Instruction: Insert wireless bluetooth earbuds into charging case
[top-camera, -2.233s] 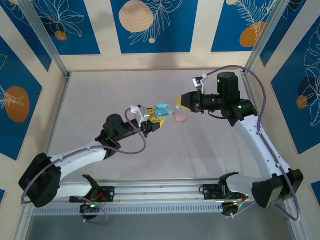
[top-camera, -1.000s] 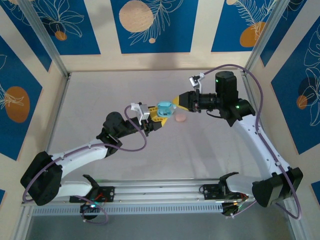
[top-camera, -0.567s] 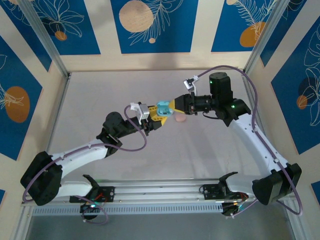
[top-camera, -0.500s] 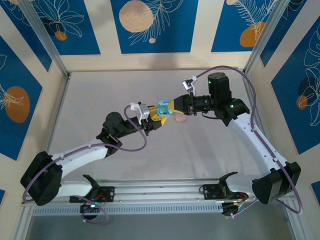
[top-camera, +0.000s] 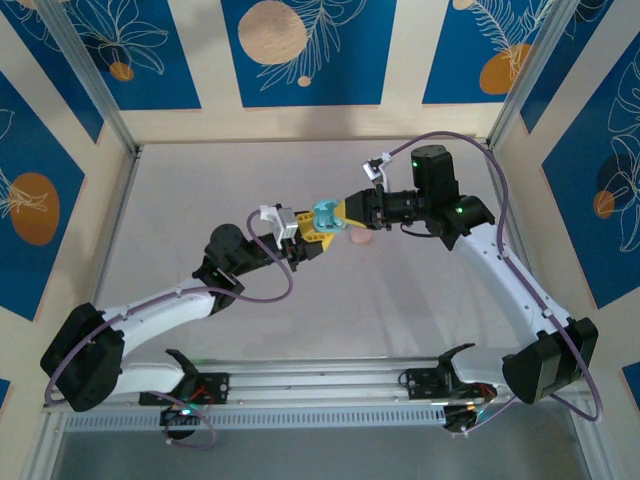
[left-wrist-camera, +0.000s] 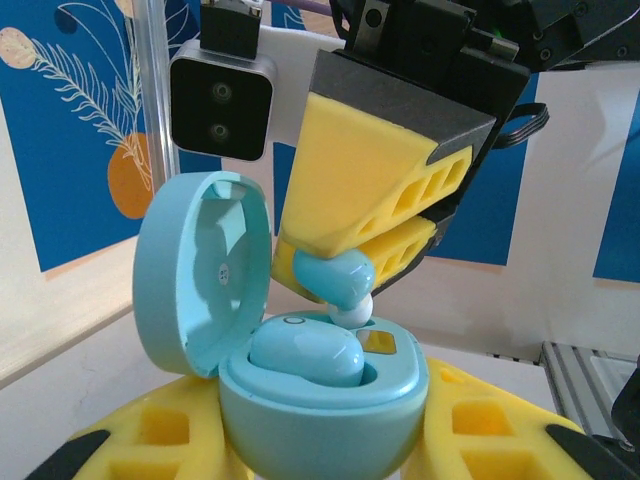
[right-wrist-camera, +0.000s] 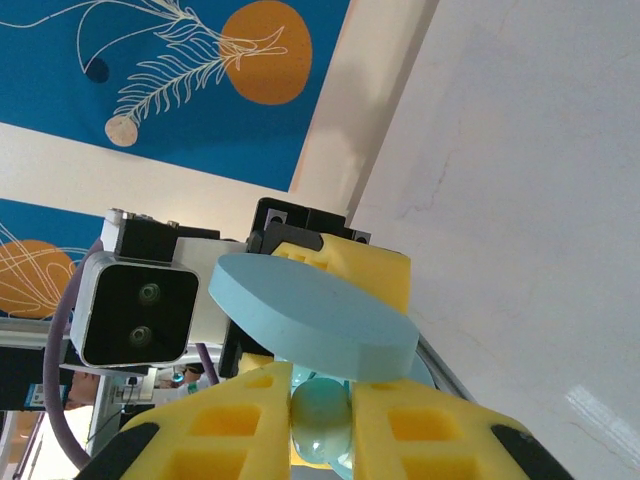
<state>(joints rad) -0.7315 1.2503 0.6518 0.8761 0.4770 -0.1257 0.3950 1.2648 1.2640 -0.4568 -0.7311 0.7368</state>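
Note:
My left gripper (top-camera: 314, 233) is shut on the light blue charging case (left-wrist-camera: 320, 415), held above the table with its lid (left-wrist-camera: 200, 270) swung open. One light blue earbud (left-wrist-camera: 305, 355) lies seated in the case. My right gripper (top-camera: 349, 210) is shut on a second light blue earbud (left-wrist-camera: 337, 280), pinched between its yellow fingers (left-wrist-camera: 365, 200). That earbud's white tip sits at the rim of the case's other slot, beside the seated one. In the right wrist view the held earbud (right-wrist-camera: 320, 412) shows between the pads, under the lid (right-wrist-camera: 310, 315).
A small pink rounded piece (top-camera: 361, 238) lies on the grey table (top-camera: 200, 190) just below the two grippers. Patterned blue and wood walls close in the back and sides. A metal rail (top-camera: 320, 385) runs along the near edge.
The right gripper has moved left with its earbud, from a short way off the case to right over its opening. The left gripper and case have held almost still.

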